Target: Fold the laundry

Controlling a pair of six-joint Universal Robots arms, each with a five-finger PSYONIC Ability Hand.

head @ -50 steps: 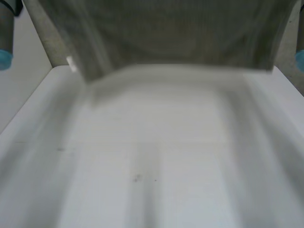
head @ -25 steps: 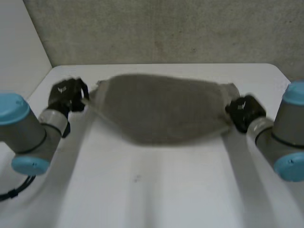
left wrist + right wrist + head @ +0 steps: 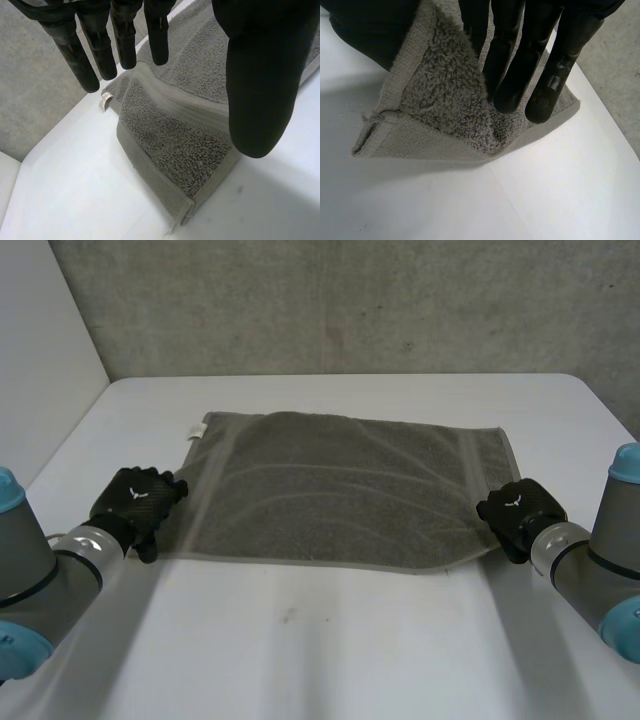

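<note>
towel (image 3: 340, 490) flat | long axis left-right | right hand (image 3: 518, 508) pinching near corner

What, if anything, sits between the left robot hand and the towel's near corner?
Nothing visible does. The left robot hand is open just over the near left corner of the towel, which lies flat on the table. The right robot hand pinches the near right corner between thumb and fingers.

0 words or numbers readable. Small white sewn tag (image 3: 193, 430) on far left corner of grey rectangular terry towel (image 3: 340, 490), print too small to read. Small white emblem (image 3: 132, 491), no letters, on back of left hand (image 3: 142, 508); same on right hand (image 3: 522, 514).
</note>
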